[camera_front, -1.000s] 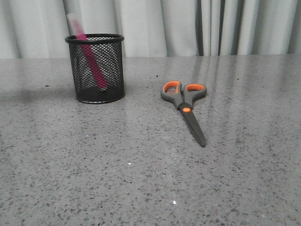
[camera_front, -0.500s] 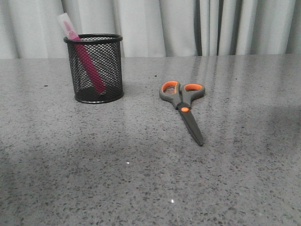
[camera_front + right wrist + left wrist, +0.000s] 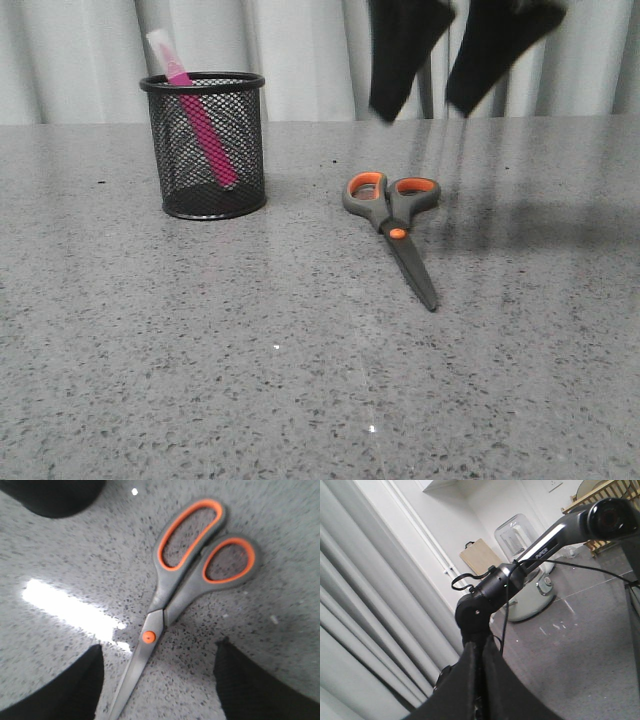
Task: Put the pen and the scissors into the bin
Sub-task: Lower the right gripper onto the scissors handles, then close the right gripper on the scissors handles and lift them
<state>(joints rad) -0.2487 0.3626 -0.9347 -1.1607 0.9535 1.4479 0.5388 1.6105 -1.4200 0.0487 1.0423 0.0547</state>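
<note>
Right gripper (image 3: 428,108) newly above scissors (image 3: 393,230), jaws apart, empty, blurred, left jaws unclear.

This looks like a home kitchen or dining corner used as a robot test space. The left wrist view shows a pale green rounded countertop appliance with a clear jug (image 3: 532,587) standing on a grey speckled stone counter (image 3: 580,645), a light wooden cutting board (image 3: 481,556) leaning against the white wall, and a slatted wooden dish rack (image 3: 600,495) at the counter's far edge. Long pale grey pleated curtains (image 3: 300,55) hang behind the counter's back edge in the front view.
</note>
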